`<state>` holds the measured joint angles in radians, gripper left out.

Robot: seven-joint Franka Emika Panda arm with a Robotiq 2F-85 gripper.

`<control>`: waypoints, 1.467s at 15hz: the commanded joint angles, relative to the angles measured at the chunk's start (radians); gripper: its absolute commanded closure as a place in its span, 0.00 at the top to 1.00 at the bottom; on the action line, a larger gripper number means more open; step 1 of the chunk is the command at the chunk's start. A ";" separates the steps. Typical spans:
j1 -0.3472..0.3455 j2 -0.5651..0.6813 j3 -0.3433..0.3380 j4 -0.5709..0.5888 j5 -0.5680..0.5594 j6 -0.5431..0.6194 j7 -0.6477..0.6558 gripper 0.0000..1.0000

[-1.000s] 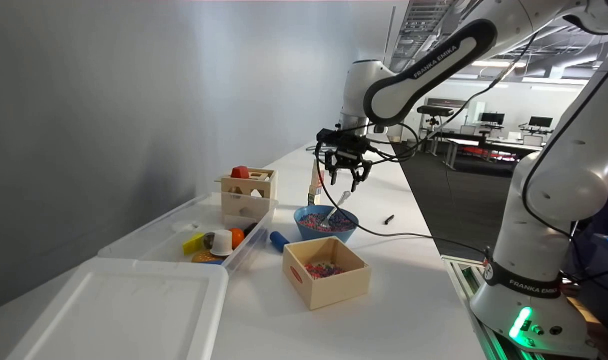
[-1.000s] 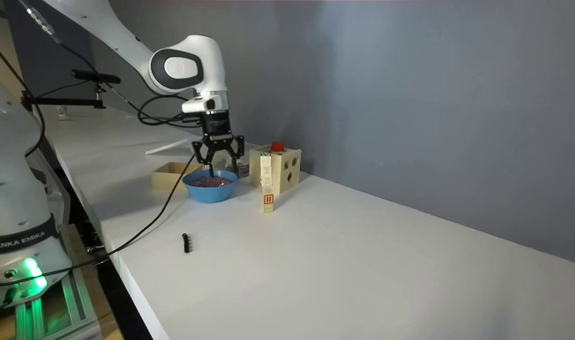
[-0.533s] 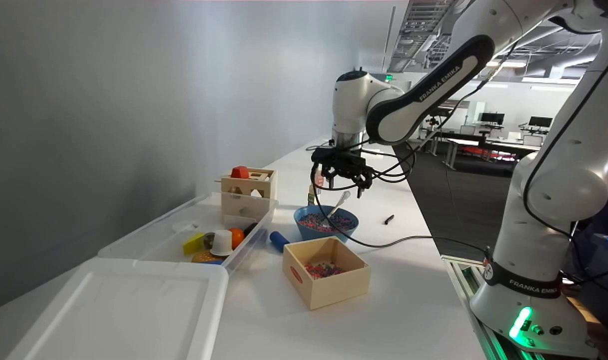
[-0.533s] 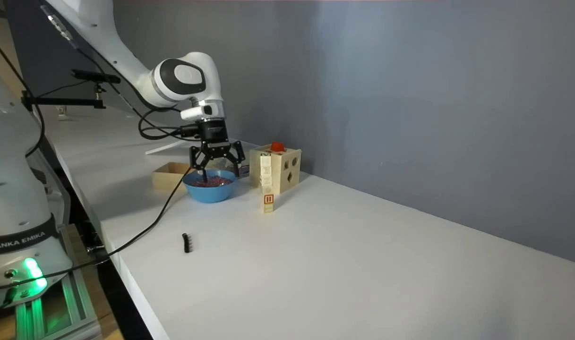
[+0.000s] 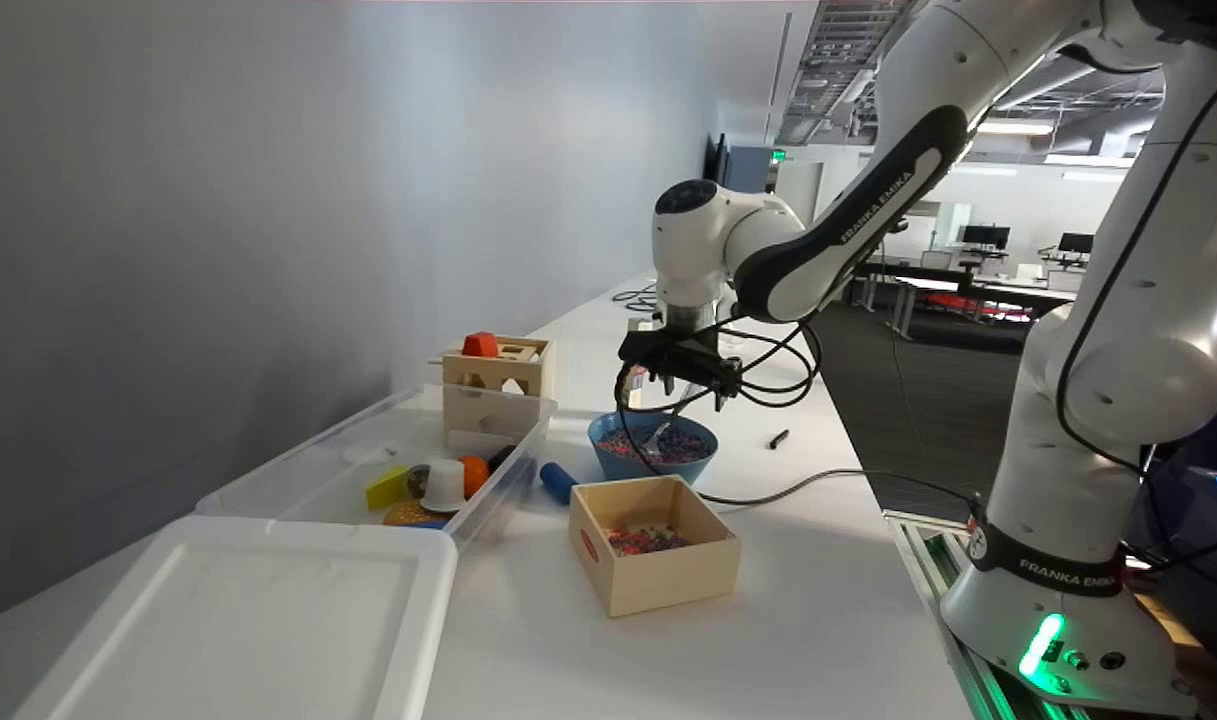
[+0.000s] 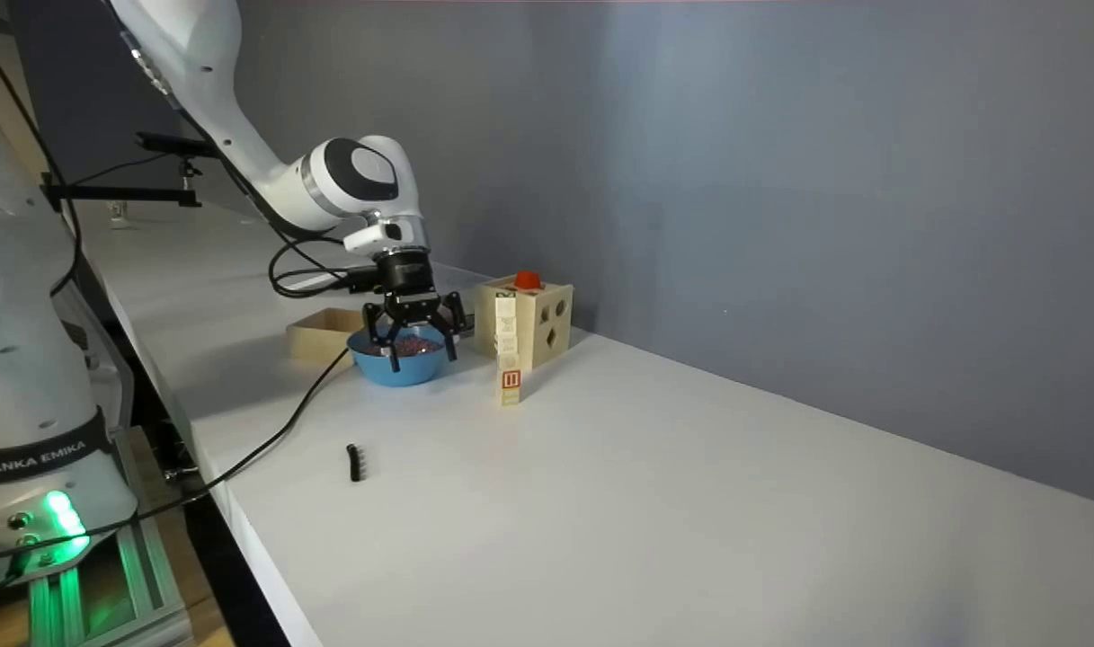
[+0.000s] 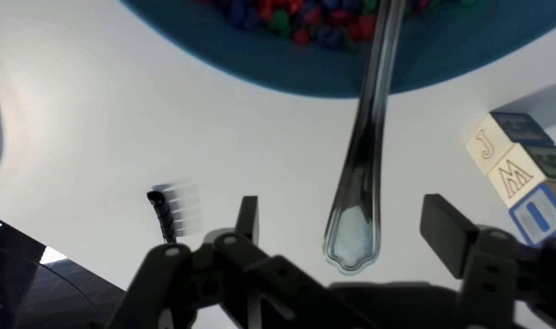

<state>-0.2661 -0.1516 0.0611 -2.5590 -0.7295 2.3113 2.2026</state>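
Observation:
My gripper [image 7: 344, 224] stands open, with the handle of a metal spoon [image 7: 353, 237] between its fingers. There is a gap on each side of the handle, so neither finger touches it. The spoon slants up out of a blue bowl [image 7: 278, 68] that holds small red, blue and green pieces; its scoop end is not in the wrist view. In both exterior views the gripper [image 6: 423, 352] hangs low by the bowl [image 6: 416, 370], on the side of the stacked letter blocks [image 6: 508, 361]. The gripper [image 5: 695, 393] partly covers the spoon [image 5: 658, 438] there.
A wooden box [image 5: 668, 585] with coloured pieces stands near the bowl, a blue cylinder [image 5: 558, 482] beside it. Nearer the wall are a shape-sorter cube [image 6: 547, 328], a clear bin [image 5: 308, 480] of toys and a white lid [image 5: 258, 610]. A black comb-like item [image 6: 356, 463] and the arm's cable [image 5: 798, 490] lie on the table.
The arm has come down, bringing the gripper to the spoon handle beside the bowl. Its fingers have spread wider than a second ago. The cable sags lower, and the wooden box has shifted very slightly.

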 commanded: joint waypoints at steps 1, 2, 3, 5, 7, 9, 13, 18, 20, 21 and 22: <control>0.049 0.035 -0.037 0.019 -0.065 -0.021 0.068 0.59; 0.058 0.037 -0.044 0.019 -0.072 -0.020 0.076 0.53; 0.065 0.036 -0.050 0.018 -0.078 -0.017 0.082 0.44; 0.078 0.022 -0.059 0.011 -0.077 -0.015 0.086 0.32; 0.091 0.004 -0.062 0.004 -0.063 -0.020 0.083 0.17; 0.103 -0.009 -0.061 -0.001 -0.055 -0.041 0.076 0.03; 0.118 -0.029 -0.065 -0.007 -0.043 -0.065 0.054 0.02; 0.116 -0.065 -0.128 -0.027 0.093 0.103 -0.110 0.02; 0.114 -0.071 -0.161 -0.033 0.215 0.177 -0.236 0.02; 0.114 -0.068 -0.174 -0.034 0.287 0.206 -0.304 0.02; 0.116 -0.071 -0.187 -0.034 0.372 0.221 -0.388 0.02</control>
<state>-0.1602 -0.1864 -0.0840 -2.5641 -0.5414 2.4602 1.9993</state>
